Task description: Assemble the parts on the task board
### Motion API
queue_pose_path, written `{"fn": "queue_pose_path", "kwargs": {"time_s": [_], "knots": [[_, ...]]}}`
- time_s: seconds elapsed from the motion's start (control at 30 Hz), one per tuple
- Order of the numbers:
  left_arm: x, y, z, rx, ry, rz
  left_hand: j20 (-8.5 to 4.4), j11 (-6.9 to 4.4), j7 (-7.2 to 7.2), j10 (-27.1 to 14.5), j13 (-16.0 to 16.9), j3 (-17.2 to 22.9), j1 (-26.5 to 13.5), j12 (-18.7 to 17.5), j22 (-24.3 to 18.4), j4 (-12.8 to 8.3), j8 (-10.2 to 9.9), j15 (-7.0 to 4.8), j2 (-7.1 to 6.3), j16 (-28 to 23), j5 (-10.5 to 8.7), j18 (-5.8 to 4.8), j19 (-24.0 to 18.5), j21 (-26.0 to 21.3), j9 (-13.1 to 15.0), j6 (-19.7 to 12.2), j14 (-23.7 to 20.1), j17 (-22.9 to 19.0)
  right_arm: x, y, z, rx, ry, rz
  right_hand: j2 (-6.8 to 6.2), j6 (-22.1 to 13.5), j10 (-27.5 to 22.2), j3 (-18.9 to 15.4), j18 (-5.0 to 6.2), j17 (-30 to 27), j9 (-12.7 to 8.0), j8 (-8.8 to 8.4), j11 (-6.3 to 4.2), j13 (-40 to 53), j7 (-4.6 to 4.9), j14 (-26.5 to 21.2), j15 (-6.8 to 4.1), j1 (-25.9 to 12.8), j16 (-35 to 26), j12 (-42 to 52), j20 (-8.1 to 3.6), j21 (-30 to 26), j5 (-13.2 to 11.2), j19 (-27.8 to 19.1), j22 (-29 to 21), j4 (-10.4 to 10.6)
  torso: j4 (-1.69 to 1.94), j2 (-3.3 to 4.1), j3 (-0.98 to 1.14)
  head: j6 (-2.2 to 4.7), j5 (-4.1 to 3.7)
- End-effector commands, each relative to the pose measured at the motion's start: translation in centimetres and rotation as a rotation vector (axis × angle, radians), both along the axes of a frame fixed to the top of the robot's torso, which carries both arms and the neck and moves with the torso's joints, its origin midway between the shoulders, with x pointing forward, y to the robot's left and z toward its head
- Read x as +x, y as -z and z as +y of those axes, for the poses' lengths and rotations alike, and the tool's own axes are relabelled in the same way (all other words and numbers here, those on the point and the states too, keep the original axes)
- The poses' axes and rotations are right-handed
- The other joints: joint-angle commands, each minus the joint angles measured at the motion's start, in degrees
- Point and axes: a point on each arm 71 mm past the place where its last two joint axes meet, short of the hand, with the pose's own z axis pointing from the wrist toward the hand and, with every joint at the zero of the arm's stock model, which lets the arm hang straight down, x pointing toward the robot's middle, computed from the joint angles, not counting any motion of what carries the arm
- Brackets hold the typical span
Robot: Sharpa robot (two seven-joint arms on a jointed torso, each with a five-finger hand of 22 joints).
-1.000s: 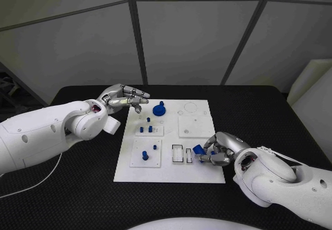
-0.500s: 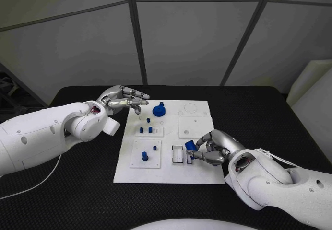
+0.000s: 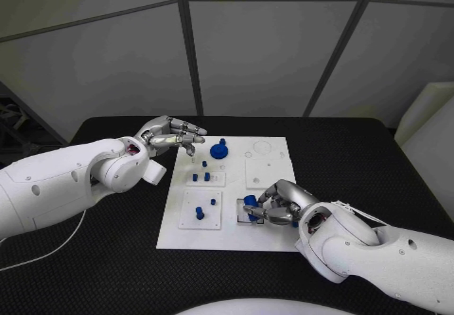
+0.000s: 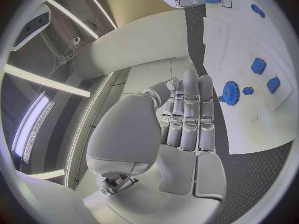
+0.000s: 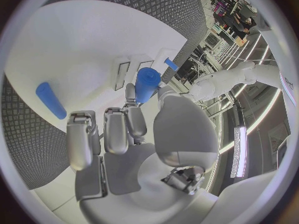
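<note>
Fingers of the left hand (image 3: 173,138) curl loosely above the far left corner of the task board (image 3: 274,243), holding nothing. Just to its right on the board stands the blue gear (image 3: 218,153) with its upright knob, and nearer the robot a few small blue pegs (image 3: 199,176) stand in the left-hand plates, two more pegs (image 3: 199,212) in the plate below.

Further right, the right hand (image 3: 274,207) pinches a short blue cylinder (image 5: 147,83) between thumb and fingertips, low over the two narrow slots (image 3: 244,211) in the board's near middle. Whether the part touches the board yet, I cannot tell.

These parts look like small hard plastic: light, stiff, not fragile, but smooth enough to slip or twist in metal fingers. The cylinder probably handles best held by its sides near the top, leaving the underside free to enter its seat. The board sits flat on the black desk (image 3: 378,164) and may shift if pushed sideways.
</note>
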Motion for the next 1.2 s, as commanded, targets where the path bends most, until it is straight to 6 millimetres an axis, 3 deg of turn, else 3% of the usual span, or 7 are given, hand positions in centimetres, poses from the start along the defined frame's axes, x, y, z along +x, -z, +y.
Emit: {"fn": "queue_pose_path", "kwargs": {"time_s": [0.03,0.33,0.5,0.57,0.83,1.1,1.2], "knots": [[-0.03,-0.11,-0.19,-0.007,0.011,0.001,0.07,0.10,0.24,-0.30,0.05,-0.14,-0.41,-0.11,0.03,-0.04,-0.24,0.16,0.20,-0.19,-0.16,-0.67,-0.31,-0.39,-0.06,-0.34,0.15,-0.08,0.16,0.13,0.24,-0.017,-0.001,0.014,-0.03,2.75,-0.01,-0.20,-0.86,0.08,0.08,-0.13,-0.57,0.05,-2.34,2.35,-0.44,-0.48,0.26,-0.31,-0.29,0.18,-0.09,6.05,15.09,0.20,-0.10,-0.05,0.06,0.00,0.11],[-0.03,-0.10,-0.25,-0.007,0.013,0.003,0.07,0.09,0.23,-0.32,0.07,-0.16,-0.40,-0.11,0.03,-0.11,-0.24,0.16,0.17,-0.25,-0.15,-0.66,-0.31,-0.43,-0.06,-0.36,0.16,-0.08,0.57,0.42,0.65,-0.031,0.003,0.015,-0.39,3.29,0.01,-0.49,-0.86,0.06,0.67,-0.37,-0.70,0.02,-2.48,2.33,-0.57,-2.12,0.22,-0.60,-0.44,0.18,-1.44,6.05,15.09,0.21,-0.01,-0.08,0.02,-0.02,0.10],[-0.04,-0.11,-0.23,-0.007,0.013,0.003,0.07,0.09,0.23,-0.32,0.07,-0.16,-0.40,-0.11,0.03,-0.11,-0.24,0.16,0.17,-0.25,-0.15,-0.66,-0.31,-0.43,-0.06,-0.36,0.16,-0.08,0.74,0.54,0.95,-0.035,0.001,0.016,-1.68,3.56,-0.08,-1.48,-0.86,-0.30,1.82,-1.06,-0.68,-0.13,-2.47,2.23,-0.60,-5.50,-0.05,-1.29,-0.52,0.18,-10.25,6.05,15.09,0.27,-0.02,-0.09,0.00,-0.10,0.36],[-0.05,-0.11,-0.21,-0.007,0.013,0.003,0.07,0.09,0.23,-0.32,0.07,-0.16,-0.40,-0.11,0.03,-0.11,-0.24,0.16,0.17,-0.25,-0.15,-0.66,-0.31,-0.43,-0.06,-0.36,0.16,-0.08,0.77,0.54,1.01,-0.034,0.002,0.014,-2.24,3.53,-0.14,-2.02,-0.86,-0.44,2.11,-1.27,-0.65,-0.21,-2.42,2.20,-0.57,-6.55,-0.15,-1.52,-0.51,0.18,-12.15,6.05,15.09,0.30,-0.04,-0.08,0.00,-0.10,0.40],[-0.07,-0.12,-0.11,-0.006,0.011,0.004,0.07,0.09,0.23,-0.32,0.07,-0.16,-0.40,-0.11,0.03,-0.11,-0.24,0.16,0.17,-0.25,-0.15,-0.66,-0.31,-0.43,-0.06,-0.36,0.16,-0.08,0.87,0.44,1.02,-0.033,0.009,-0.005,-0.33,3.39,-0.44,-9.53,-0.86,-0.89,3.73,-2.33,-0.48,-0.59,-2.24,2.11,-0.44,-9.86,-0.56,-2.73,-0.37,0.18,-12.55,6.05,15.09,0.24,-0.06,-0.09,0.03,-0.18,0.59],[-0.06,-0.12,-0.11,-0.006,0.011,0.004,0.07,0.09,0.23,-0.32,0.07,-0.16,-0.40,-0.11,0.03,-0.11,-0.24,0.16,0.17,-0.25,-0.15,-0.66,-0.31,-0.43,-0.06,-0.36,0.16,-0.08,0.81,0.23,0.91,-0.029,0.011,-0.025,0.03,3.46,-0.49,-10.33,-0.86,-0.87,4.03,-2.46,-0.48,-0.69,-2.24,2.12,-0.43,-10.00,-0.58,-2.98,-0.37,0.18,-12.55,6.05,15.09,0.20,-0.06,-0.11,0.08,-0.13,0.63],[-0.06,-0.12,-0.10,-0.006,0.011,0.004,0.07,0.09,0.23,-0.32,0.07,-0.16,-0.40,-0.11,0.03,-0.11,-0.24,0.16,0.17,-0.25,-0.15,-0.66,-0.31,-0.43,-0.06,-0.36,0.16,-0.08,0.62,0.05,0.93,-0.025,-0.002,-0.033,0.55,3.62,-0.41,-10.43,-0.86,-0.69,4.52,-2.66,-0.52,-0.55,-2.28,2.17,-0.44,-7.68,-0.54,-2.97,-0.37,0.18,-11.69,6.05,15.09,0.07,-0.05,-0.09,0.08,-0.08,0.59]]}}
